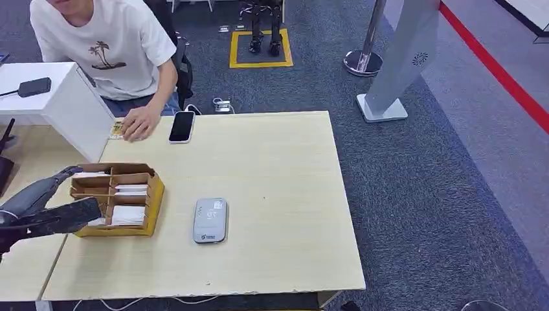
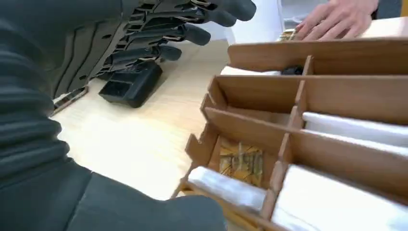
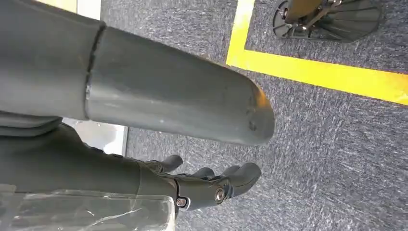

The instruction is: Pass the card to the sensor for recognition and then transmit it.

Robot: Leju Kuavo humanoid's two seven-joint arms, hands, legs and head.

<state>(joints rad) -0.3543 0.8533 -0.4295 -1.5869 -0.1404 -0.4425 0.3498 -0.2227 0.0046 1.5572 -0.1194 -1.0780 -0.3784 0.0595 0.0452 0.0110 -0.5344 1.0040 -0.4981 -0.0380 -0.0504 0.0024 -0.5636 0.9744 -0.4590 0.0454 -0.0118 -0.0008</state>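
Wooden counter first: I see the divided box with white cards slotted inside, just right of my left hand, which is unclenched and empty. The reader lies beyond. My right hand hangs slack, empty.

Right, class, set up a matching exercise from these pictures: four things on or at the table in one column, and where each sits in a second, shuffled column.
Things:
1. grey sensor
2. black phone
3. wooden card box
4. left hand

Places:
A. at the table's far edge, beside the person's hand
B. open, at the box's left side
C. mid-table, right of the box
D. near the table's left edge, holding white cards

Pairs: 1-C, 2-A, 3-D, 4-B
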